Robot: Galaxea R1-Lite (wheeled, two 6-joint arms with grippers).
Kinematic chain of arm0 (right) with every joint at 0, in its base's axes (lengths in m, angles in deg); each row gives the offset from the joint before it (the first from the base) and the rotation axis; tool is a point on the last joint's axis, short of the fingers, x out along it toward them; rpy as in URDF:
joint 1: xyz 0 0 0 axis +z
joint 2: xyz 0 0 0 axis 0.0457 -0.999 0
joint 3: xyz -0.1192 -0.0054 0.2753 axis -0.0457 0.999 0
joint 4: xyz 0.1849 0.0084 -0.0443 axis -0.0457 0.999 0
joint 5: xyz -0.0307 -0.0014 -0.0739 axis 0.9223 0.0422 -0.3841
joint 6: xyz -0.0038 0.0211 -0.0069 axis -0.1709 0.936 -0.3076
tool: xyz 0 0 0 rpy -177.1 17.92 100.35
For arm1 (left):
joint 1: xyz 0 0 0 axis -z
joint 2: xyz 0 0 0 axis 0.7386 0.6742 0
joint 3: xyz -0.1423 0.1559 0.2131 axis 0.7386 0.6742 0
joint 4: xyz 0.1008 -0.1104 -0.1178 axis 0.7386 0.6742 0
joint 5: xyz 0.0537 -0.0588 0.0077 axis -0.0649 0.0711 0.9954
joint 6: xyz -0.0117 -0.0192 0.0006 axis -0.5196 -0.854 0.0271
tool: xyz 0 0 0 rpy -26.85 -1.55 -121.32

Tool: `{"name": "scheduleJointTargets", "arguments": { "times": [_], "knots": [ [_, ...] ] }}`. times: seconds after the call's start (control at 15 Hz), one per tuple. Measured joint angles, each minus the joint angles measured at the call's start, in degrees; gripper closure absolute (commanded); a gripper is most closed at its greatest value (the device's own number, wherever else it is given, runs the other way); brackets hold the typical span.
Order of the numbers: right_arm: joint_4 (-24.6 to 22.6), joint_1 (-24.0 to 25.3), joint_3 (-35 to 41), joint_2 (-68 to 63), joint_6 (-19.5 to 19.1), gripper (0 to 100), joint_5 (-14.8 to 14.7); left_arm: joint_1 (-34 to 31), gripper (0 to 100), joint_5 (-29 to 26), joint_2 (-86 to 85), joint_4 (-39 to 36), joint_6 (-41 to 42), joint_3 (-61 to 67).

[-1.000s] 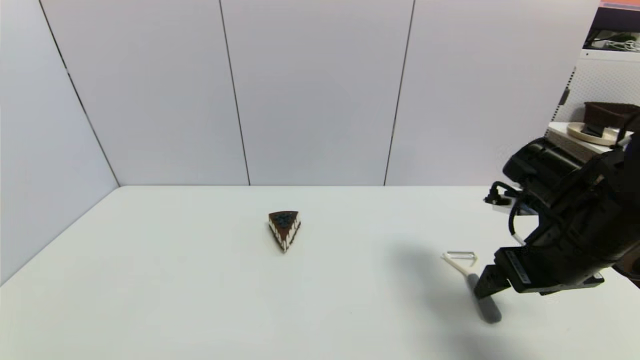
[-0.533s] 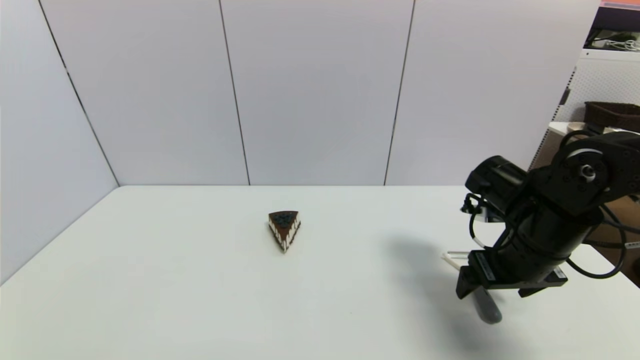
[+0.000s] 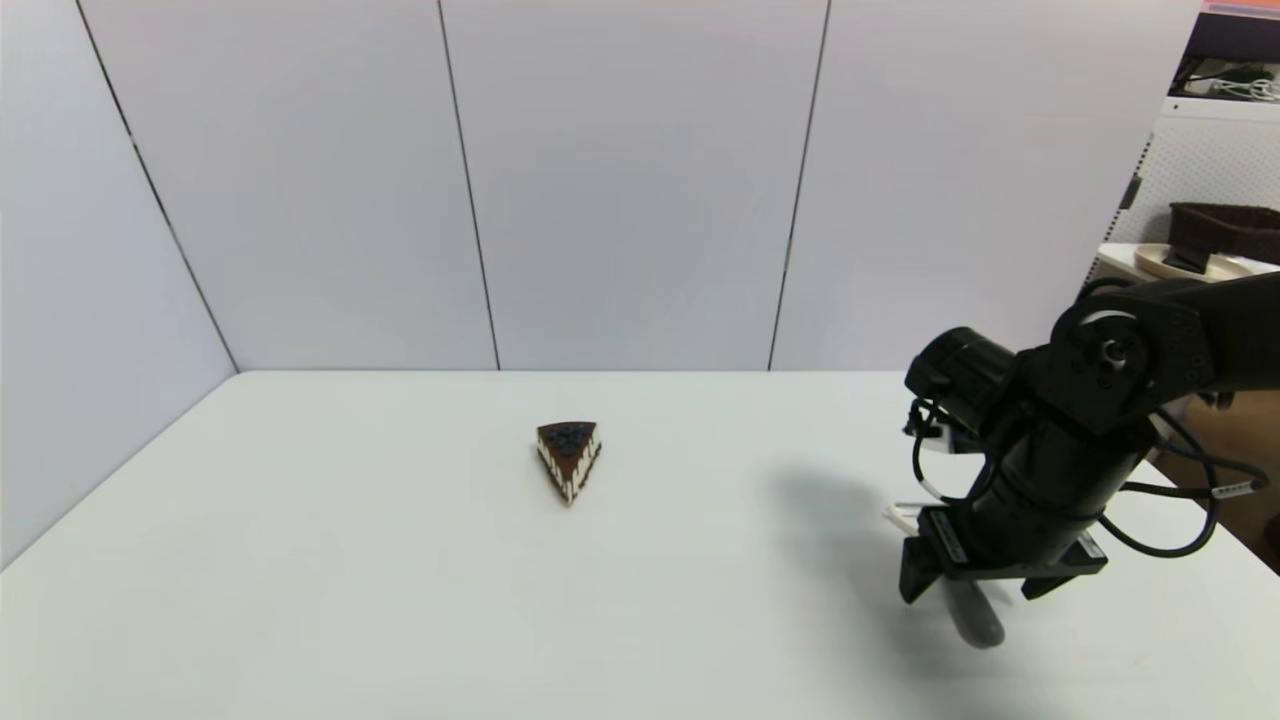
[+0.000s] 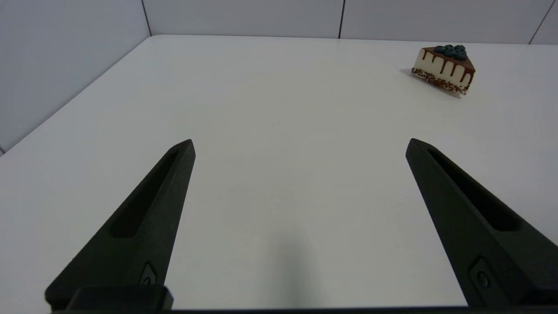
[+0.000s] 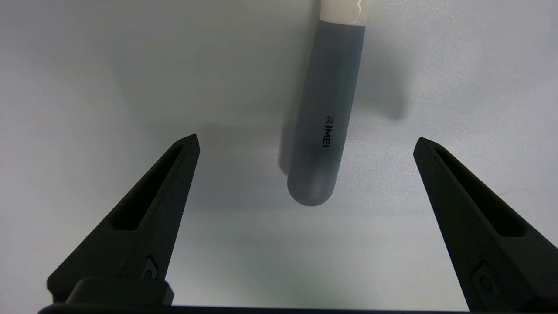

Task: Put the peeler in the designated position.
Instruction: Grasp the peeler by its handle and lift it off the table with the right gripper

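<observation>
The peeler (image 3: 975,622) lies flat on the white table at the right, its grey handle toward me and its cream forked head (image 3: 897,516) farther off. My right gripper (image 3: 962,592) hangs just above the handle, pointing down and open. In the right wrist view the grey handle (image 5: 323,117) lies between the two spread fingers (image 5: 150,211) and touches neither; the head is cut off at the picture's edge. The designated position carries no mark that I can pick out on the tabletop (image 3: 400,580). My left gripper (image 4: 301,144) is open and empty, low over bare table, outside the head view.
A brown triangular cake slice (image 3: 569,456) sits mid-table, also visible as the cake slice (image 4: 444,67) in the left wrist view. Grey wall panels close the back and left. The table's right edge runs close behind my right arm (image 3: 1090,420). A shelf with a basket (image 3: 1220,225) stands beyond it.
My right arm has swung left and turned downward, bringing the gripper over the peeler's handle. The peeler and the cake slice have not moved.
</observation>
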Motion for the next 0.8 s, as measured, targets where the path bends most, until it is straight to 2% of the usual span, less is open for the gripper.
{"name": "scheduleJointTargets", "arguments": {
  "times": [0.33,0.4,0.8],
  "knots": [
    [-0.5,-0.3,-0.3,-1.1,0.0,0,0.0,0.0,0,0.0,0.0,0.1,0.0,0.0],
    [-0.7,-0.4,-0.3,-1.3,0.0,100,0.0,0.0,0,0.0,0.0,0.1,0.0,0.0],
    [-1.0,-0.6,-0.3,-2.6,0.1,100,0.0,0.0,0,0.0,0.0,0.0,0.0,0.0]
  ]
}}
